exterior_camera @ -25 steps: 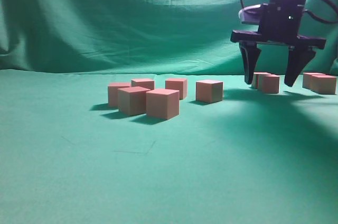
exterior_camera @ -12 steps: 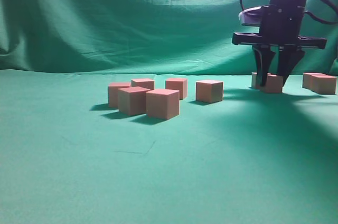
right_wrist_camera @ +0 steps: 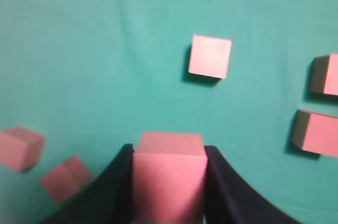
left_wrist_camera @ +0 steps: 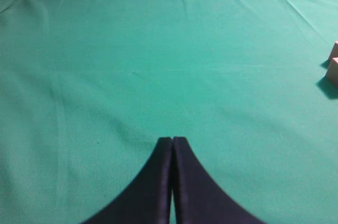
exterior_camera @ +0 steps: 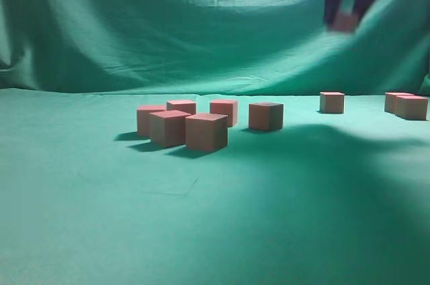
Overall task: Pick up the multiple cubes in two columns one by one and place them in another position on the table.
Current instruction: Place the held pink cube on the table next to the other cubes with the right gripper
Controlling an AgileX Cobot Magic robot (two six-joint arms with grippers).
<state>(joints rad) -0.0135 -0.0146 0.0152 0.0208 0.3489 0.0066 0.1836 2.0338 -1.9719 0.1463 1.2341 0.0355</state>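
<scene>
Dim, even greenish light, apparently from upper right. Soft shadows left of the clustered cubes [exterior_camera: 195, 125] on the table [exterior_camera: 201, 231], toward 9 o'clock; broad dark shadow at 4 o'clock. Motion blur smearing the right gripper [exterior_camera: 347, 19] at 1 o'clock. Wrist views soft; held cube [right_wrist_camera: 169, 174] and neighbours at 8 o'clock blurred.

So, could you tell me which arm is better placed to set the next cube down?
Right. The right gripper is shut on a cube, lifted high above the table. The left gripper is shut and empty over bare cloth.
</scene>
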